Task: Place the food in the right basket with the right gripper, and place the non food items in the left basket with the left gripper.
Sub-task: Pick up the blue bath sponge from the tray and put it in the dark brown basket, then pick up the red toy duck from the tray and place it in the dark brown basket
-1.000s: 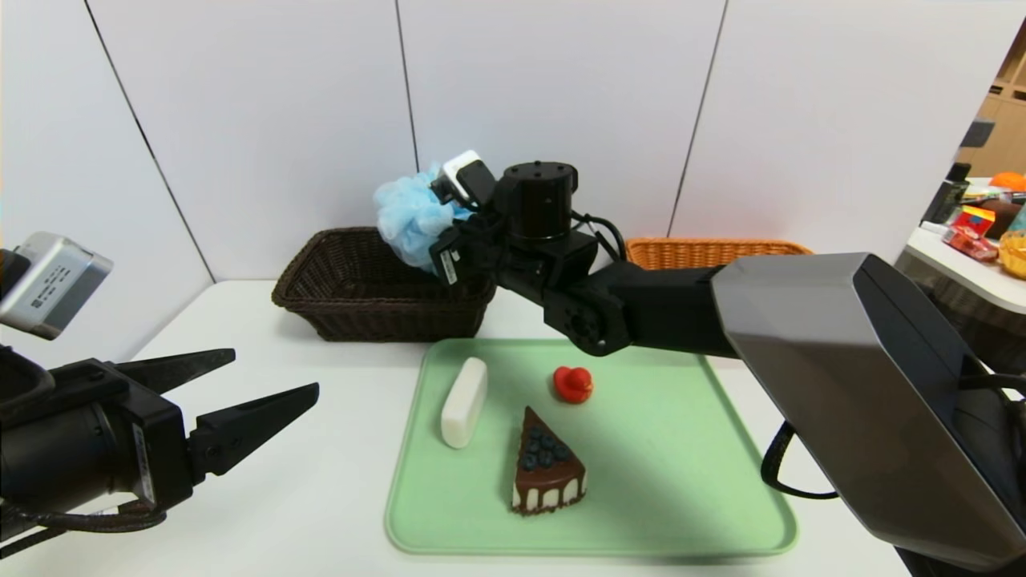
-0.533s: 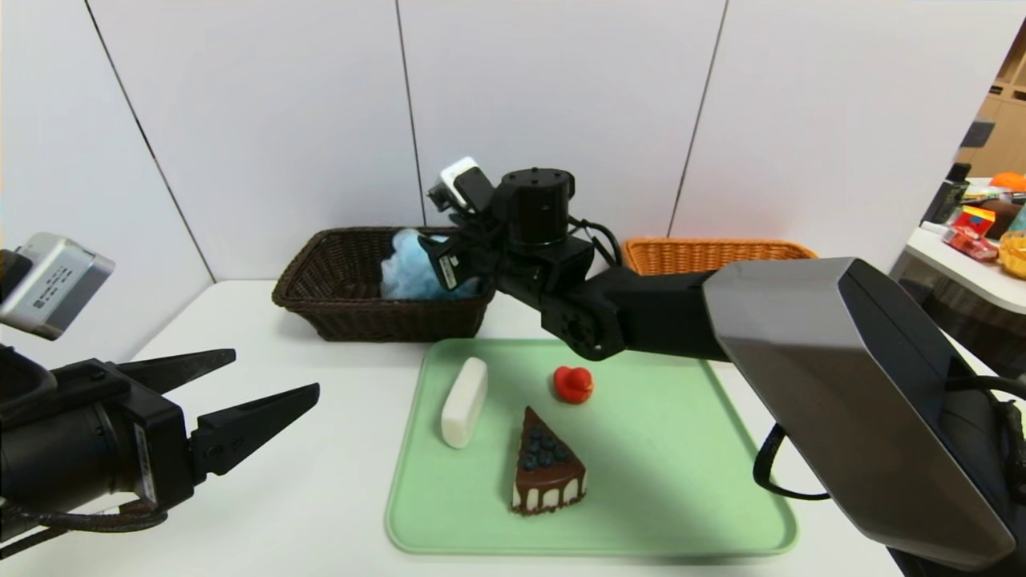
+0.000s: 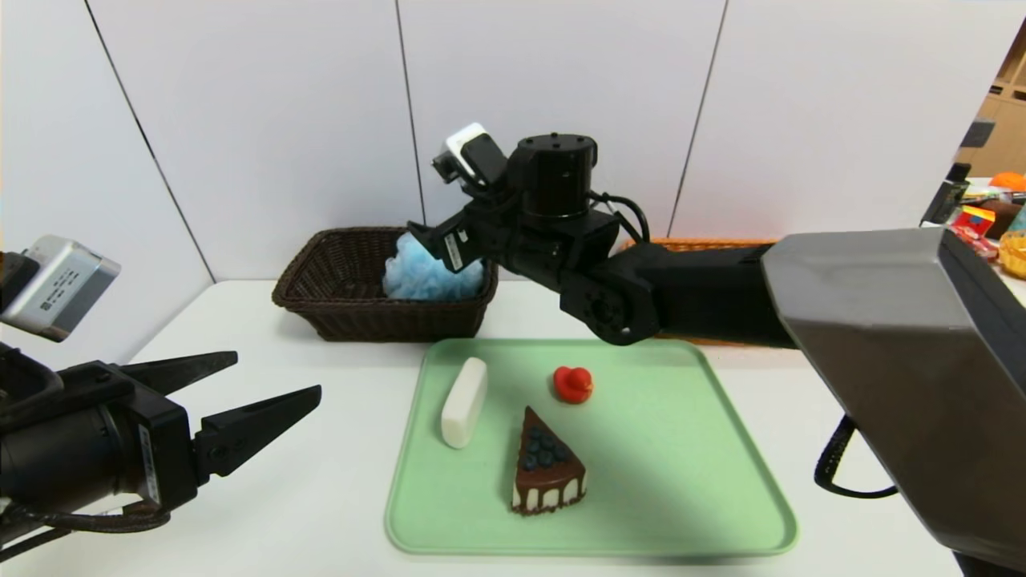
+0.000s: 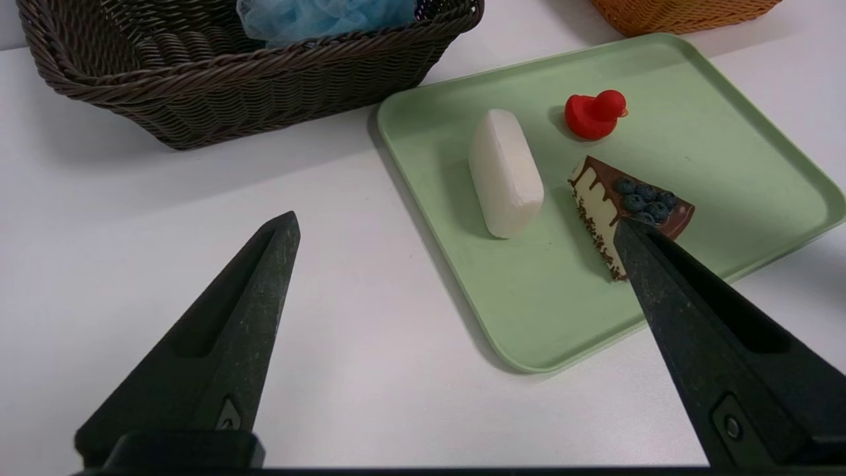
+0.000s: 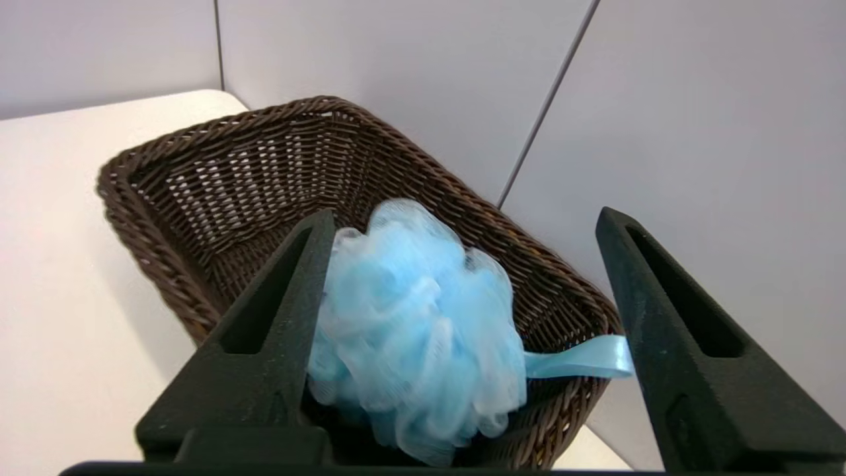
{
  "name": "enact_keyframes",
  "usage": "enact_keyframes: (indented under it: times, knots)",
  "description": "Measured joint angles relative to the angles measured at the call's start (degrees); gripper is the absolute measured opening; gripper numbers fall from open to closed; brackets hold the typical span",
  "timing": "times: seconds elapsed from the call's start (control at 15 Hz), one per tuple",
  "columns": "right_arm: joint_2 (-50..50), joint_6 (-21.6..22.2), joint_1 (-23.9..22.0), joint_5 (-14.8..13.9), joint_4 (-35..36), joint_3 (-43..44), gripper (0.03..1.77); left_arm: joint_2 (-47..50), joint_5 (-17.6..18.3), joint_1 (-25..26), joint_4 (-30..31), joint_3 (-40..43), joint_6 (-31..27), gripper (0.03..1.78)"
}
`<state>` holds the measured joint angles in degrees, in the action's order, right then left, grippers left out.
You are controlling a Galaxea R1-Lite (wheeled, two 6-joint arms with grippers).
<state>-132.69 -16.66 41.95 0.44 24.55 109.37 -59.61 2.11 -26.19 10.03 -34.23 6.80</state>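
Bath puff (image 5: pixel 416 324) lies in the dark brown basket (image 3: pixel 345 308), upper centre of the head frame. My right end effector (image 5: pixel 462 221) hangs above it, prongs spread, gripping nothing. My left end effector (image 3: pixel 272 377), lower left, gapes empty. Soap bar (image 3: pixel 464 401), red duck (image 3: pixel 572 384) and cake slice (image 3: pixel 546 469) sit apart on the green tray (image 3: pixel 681 481).

Dark basket (image 5: pixel 218 172) on white table (image 5: pixel 59 264); blue puff (image 5: pixel 410 317) inside at one end, loop (image 5: pixel 581 360) over rim. Right gripper (image 5: pixel 462 221) above, fingers spread.
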Motion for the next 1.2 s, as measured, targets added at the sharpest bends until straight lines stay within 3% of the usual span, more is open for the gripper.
enact_keyframes:
  times: [0.33, 0.67, 0.93, 1.2]
  knots:
    - [9.73, -0.96, 0.72, 1.35, 0.39, -17.73, 1.55, 0.11, -0.1, 0.0, 0.0, 0.46, 0.06, 1.69]
    - [24.56, -4.89, -0.89, 1.49, 0.69, -37.49, 1.62, 0.51, -0.1, 0.0, 0.33, 0.78, -0.06, 1.69]
    - [35.38, -9.22, -3.61, 1.49, 0.48, -45.79, 1.66, 0.74, -0.05, 0.0, 0.38, 0.96, -0.13, 1.69]
    - [42.18, -9.76, -4.05, 1.1, 0.63, -54.05, 1.68, 0.93, 0.0, 0.0, 0.35, 1.0, -0.11, 1.69]
